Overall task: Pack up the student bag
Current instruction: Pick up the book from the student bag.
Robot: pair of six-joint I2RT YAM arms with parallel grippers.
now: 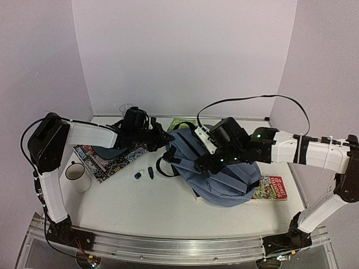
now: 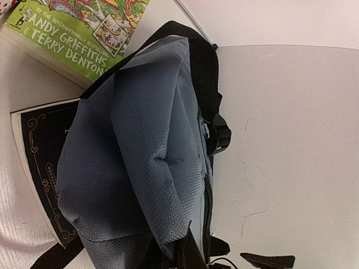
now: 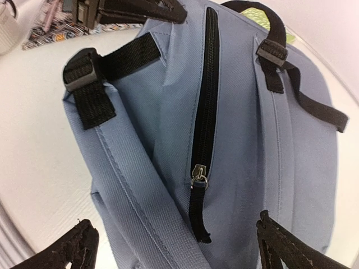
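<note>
As I hang over it w/ both arms, student bag: lying mid-table, right of centre, zip side up. Partly on top of a black book, w/ a green book just past its far edge.
L gripper: closed, looks pinched on a fold of bag cloth at the top-left corner. Fabric bunches toward me in the L wrist view, but my tips are mostly out of frame.
R gripper: jaws fully apart, nothing in them. Hovering right over the bag front, one finger each side of the zipper.
zip pull: sits at the lower end of the track. Can't tell if the teeth are parted above it.
Feel (guess): soft, floppy, prob light. No stiffness, sags & folds wherever it's lifted. Woven cloth, so not slippery, not fragile.
Where to grab: webbing beats cloth. The strap by its buckle or the top loop should give a firm bite. Plain panel gives only a loose pinch. Pull tab is small, needs precise closing.
Risk: bag rests on books, so tugging prob drags them too. A one-point lift lets the mouth collapse, so I'd want 2 arms to hold it spread.
Nearby: patterned book & mug off to the left, apart from bag.
</note>
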